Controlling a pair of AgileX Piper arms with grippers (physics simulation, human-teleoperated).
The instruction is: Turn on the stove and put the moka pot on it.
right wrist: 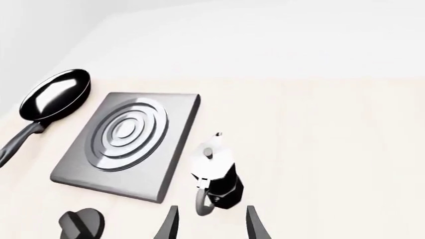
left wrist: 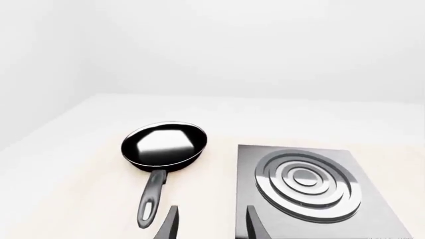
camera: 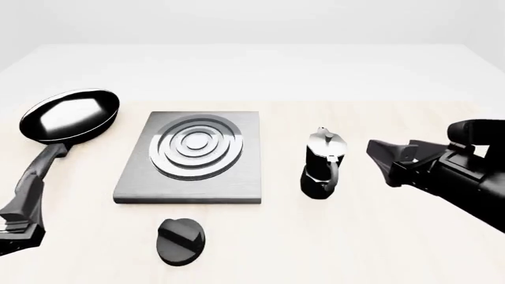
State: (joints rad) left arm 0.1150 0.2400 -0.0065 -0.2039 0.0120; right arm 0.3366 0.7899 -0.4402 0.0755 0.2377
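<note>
so, scene: we take the stove (camera: 189, 157) as our landmark.
moka pot (camera: 323, 164): upright on the table, to the right of the stove, apart from it, handle toward us.
knob (camera: 181, 241): just in front of the stove's near edge, untouched.
frying pan (camera: 70, 115): left of the stove, clear of it.
right gripper (camera: 388, 158): right of the pot, fingers spread, holding nothing.
left gripper (left wrist: 207, 224): fingers spread, empty, aimed near the stove's left edge.
handling: we judge the pot rigid, smooth, fairly light and top-heavy, so easy to tip.
grip: we would pinch the narrow waist or the curved handle, squarely.
progress: neither step looks done yet.
</note>
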